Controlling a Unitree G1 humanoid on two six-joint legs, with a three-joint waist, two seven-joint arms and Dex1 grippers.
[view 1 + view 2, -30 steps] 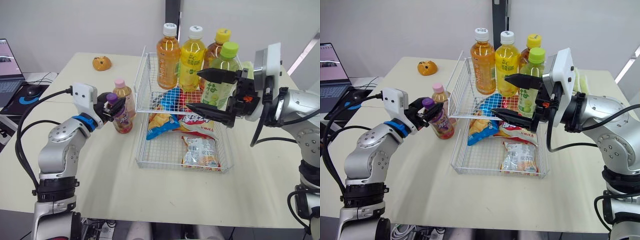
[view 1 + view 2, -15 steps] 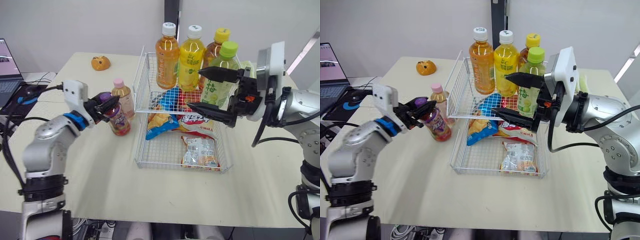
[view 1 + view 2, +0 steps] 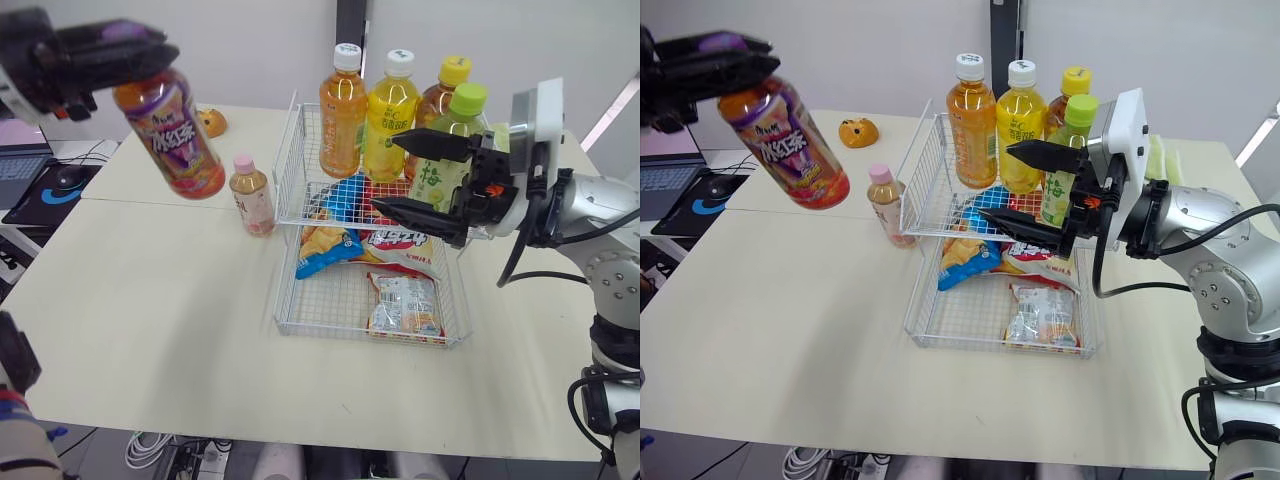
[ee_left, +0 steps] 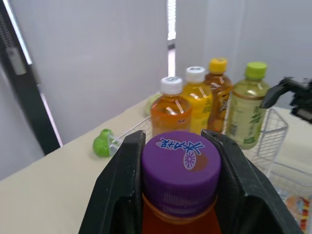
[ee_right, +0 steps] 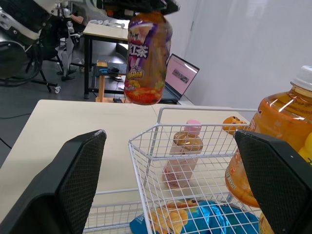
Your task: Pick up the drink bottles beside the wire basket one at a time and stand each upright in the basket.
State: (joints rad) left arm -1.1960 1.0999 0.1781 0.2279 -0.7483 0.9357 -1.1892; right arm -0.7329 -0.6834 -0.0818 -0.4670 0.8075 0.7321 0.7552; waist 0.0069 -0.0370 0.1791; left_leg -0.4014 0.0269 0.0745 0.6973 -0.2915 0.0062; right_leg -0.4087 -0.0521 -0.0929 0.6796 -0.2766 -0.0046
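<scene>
A pale wall closes the room behind a broad cream table (image 3: 150, 320). The table's near edge and left edge both show, and bare tabletop runs from them up to the wire basket (image 3: 283, 300), the widest free stretch for an arm. At the far left, beyond the table's edge, sits a laptop (image 3: 668, 165) with a mouse (image 3: 67, 177) beside it.

The wire basket stands right of the table's middle, with snack bags (image 3: 403, 305) lying on its floor. Four drink bottles stand upright at its far end: an orange-tea bottle (image 3: 342, 110), a yellow bottle (image 3: 388, 115), an amber yellow-capped bottle (image 3: 442, 92) and a green-tea bottle (image 3: 452, 150).

The right gripper (image 3: 390, 172) hangs above the basket just beside the green-tea bottle, its jaws spread wide and holding nothing.

The left gripper (image 4: 179, 146) is raised high over the table's far left, jaws pinching the cap of the purple-capped bottle (image 3: 170, 130), which hangs tilted in the air, well apart from the basket.

A small pink-capped bottle (image 3: 250, 195) stands upright on the table just beside the basket's left wall. A little orange toy (image 3: 211, 122) lies near the far edge.
</scene>
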